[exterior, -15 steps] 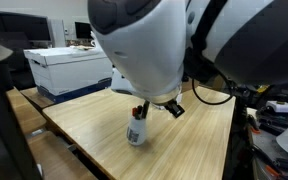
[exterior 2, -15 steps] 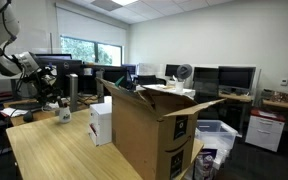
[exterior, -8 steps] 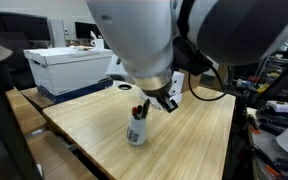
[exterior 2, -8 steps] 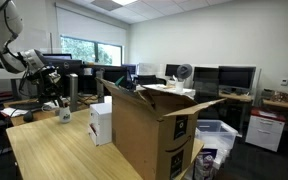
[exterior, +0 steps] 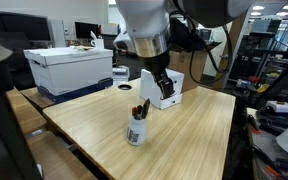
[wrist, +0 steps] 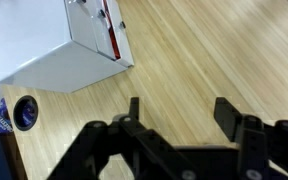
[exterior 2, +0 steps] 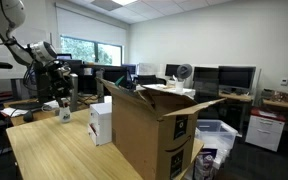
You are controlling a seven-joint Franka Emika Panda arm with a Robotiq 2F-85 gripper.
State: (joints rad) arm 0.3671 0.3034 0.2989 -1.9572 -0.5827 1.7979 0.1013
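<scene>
White arm (exterior: 144,25), black fingers (wrist: 225,112)

Both exterior views across the wooden table (exterior: 194,130), wrist view downward.

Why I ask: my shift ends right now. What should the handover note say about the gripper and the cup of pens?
Gripper: open, empty, up off the table.
Cup: upright on the table, pens standing in it, apart from the jaws and out of sight in the wrist view.
White box: on the table, ahead of the jaws in the wrist view.
Done: the cup stands free; nothing is held.
Left: nothing to set down; probably mind the white box when moving.
</scene>
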